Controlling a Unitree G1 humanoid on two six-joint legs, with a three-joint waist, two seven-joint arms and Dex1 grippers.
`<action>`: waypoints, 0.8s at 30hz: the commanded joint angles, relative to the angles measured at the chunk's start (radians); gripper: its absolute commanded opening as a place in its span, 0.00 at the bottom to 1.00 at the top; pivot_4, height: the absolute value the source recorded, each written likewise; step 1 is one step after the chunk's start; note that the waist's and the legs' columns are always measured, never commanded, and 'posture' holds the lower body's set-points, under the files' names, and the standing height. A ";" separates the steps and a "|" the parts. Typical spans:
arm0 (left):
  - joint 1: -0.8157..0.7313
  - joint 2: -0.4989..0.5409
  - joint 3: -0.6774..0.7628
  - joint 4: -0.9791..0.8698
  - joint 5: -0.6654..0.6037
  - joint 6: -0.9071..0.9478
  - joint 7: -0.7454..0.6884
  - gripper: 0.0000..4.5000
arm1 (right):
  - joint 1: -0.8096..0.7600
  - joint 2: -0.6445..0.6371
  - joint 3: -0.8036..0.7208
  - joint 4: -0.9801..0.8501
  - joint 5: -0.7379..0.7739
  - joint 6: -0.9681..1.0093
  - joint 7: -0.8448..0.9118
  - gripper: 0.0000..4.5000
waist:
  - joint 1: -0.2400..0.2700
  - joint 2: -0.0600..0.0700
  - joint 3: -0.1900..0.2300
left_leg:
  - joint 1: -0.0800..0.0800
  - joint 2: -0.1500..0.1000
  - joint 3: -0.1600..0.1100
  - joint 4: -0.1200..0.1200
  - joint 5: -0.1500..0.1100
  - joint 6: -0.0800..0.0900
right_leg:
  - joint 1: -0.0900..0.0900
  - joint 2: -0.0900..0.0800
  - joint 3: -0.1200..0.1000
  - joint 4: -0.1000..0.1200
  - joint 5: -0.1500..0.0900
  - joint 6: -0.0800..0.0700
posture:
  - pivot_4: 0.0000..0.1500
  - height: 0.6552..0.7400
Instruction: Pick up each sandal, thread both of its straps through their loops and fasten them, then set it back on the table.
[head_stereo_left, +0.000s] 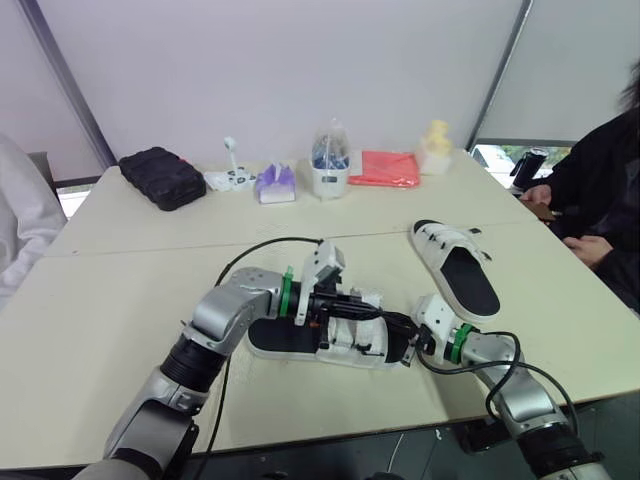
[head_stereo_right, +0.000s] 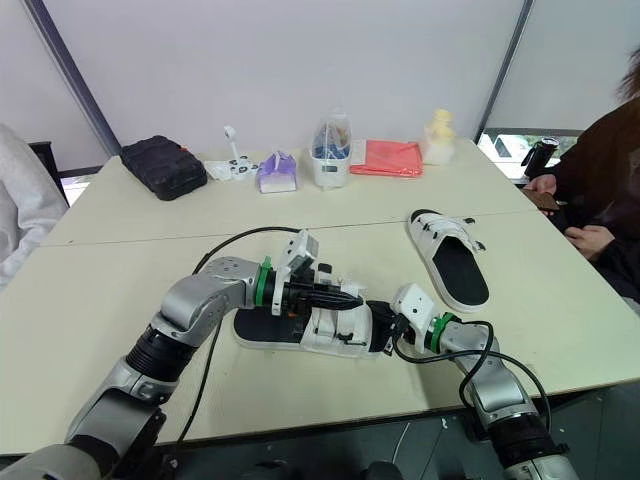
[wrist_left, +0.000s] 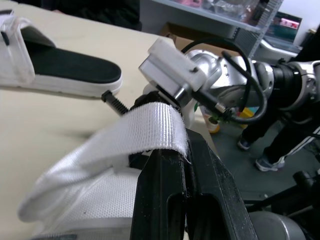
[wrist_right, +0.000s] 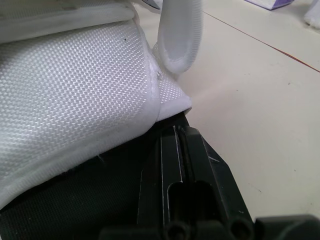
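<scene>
The near sandal (head_stereo_left: 300, 343), white mesh over a black sole, lies on the table in front of me. My left gripper (head_stereo_left: 385, 315) hovers over its upper, shut on a white strap (wrist_left: 150, 130) that curls up from the sandal. My right gripper (head_stereo_left: 408, 348) is shut on the sandal's right end, where white mesh (wrist_right: 65, 85) and black sole meet the fingers (wrist_right: 165, 165). A strap loop (wrist_right: 177, 35) stands up just past them. The second sandal (head_stereo_left: 455, 265) lies flat at the right, apart from both grippers.
Along the table's far edge stand a black pouch (head_stereo_left: 162, 177), a purple tissue pack (head_stereo_left: 275, 185), a white container (head_stereo_left: 330, 170), a red cloth (head_stereo_left: 385, 168) and a yellow item (head_stereo_left: 436, 148). A person (head_stereo_left: 600, 190) sits at the right edge; a sleeve (head_stereo_left: 20, 220) shows at the left.
</scene>
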 joint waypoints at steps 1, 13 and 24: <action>0.015 -0.015 0.000 -0.011 0.024 -0.053 0.013 0.13 | 0.060 0.009 0.063 0.072 -0.053 0.065 0.004 0.00 | 0.000 0.000 0.000 | 0.000 0.000 0.000 0.000 0.000 0.000 | 0.000 0.000 0.000 0.000 0.000 0.000 | 1.00 1.00; 0.171 0.016 0.126 -0.270 -0.116 0.193 0.168 0.39 | 0.059 0.015 0.065 0.087 -0.056 0.059 0.002 0.00 | -0.001 0.000 0.000 | 0.000 0.001 0.000 -0.001 0.000 0.000 | -0.001 0.000 0.000 0.000 0.000 0.000 | 1.00 1.00; 0.193 0.001 0.063 -0.296 -0.103 0.222 0.247 0.39 | 0.032 0.032 0.072 0.114 -0.063 0.049 0.006 0.00 | -0.005 0.000 0.000 | 0.001 0.001 0.000 -0.001 0.000 0.000 | 0.000 0.001 0.000 0.000 0.000 -0.001 | 1.00 1.00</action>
